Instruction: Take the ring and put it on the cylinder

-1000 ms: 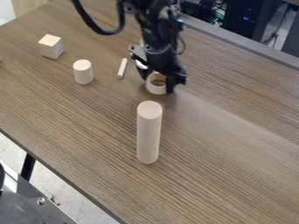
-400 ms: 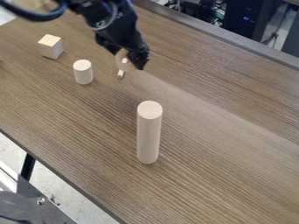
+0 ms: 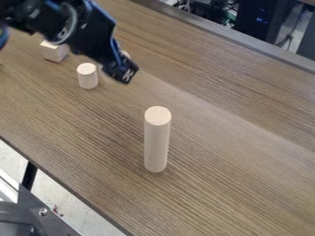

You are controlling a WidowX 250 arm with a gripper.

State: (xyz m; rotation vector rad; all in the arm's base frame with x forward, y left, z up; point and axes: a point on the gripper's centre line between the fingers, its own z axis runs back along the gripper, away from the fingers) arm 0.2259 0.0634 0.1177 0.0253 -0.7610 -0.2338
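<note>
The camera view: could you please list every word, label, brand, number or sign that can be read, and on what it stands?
No text can be read.
End effector: a small pale mark, too small to make out as a letter or sign.
Dark box at the back: small blue lights, no readable text.
Tall cylinder, short cylinder, cube: no print to be seen.

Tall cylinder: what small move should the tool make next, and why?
I'd probably ease the tool high over toward the tall cylinder, until above its top. It stands upright with nothing on it, and the tool hangs off toward the view's upper left. The pale bit behind the tool may be the ring; I can't tell.
</note>
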